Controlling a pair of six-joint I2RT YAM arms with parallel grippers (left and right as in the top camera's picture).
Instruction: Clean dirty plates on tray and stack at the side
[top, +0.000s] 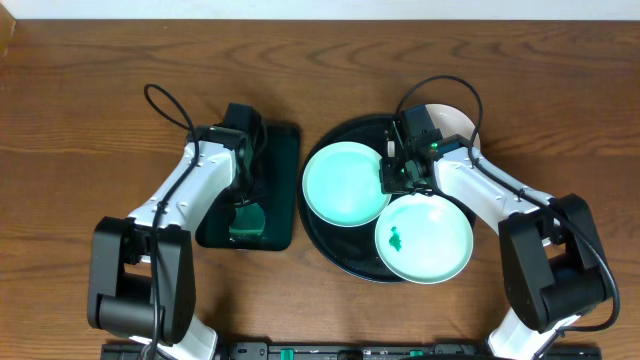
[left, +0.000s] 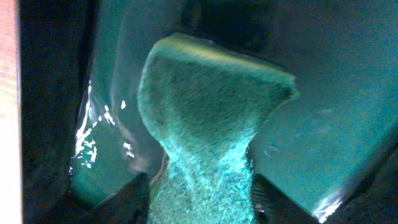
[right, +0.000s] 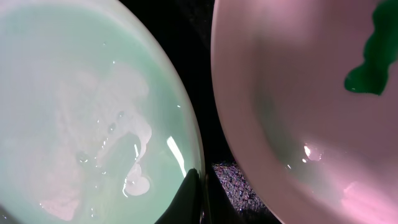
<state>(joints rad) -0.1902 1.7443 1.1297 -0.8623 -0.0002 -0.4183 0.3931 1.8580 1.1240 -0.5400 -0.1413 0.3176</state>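
Plates on black tray (top: 335, 252), grippers low.
Overhead: clean mint plate (top: 345, 183) + smeared white plate (top: 425, 238) side by side, white plate (top: 458, 118) at far rim; open table (top: 100, 80) around. L wrist: left gripper (left: 202, 193) jaws apart, sponge (left: 211, 118) btwn, over green tray (left: 323, 124). R wrist: right gripper (right: 200, 196) jaws together above the plates' gap.

A brown wooden table (top: 90, 110) fills the frame. On it, a dark green rectangular tray (top: 285, 200) lies left of centre, a round black tray (top: 335, 250) just right of it.
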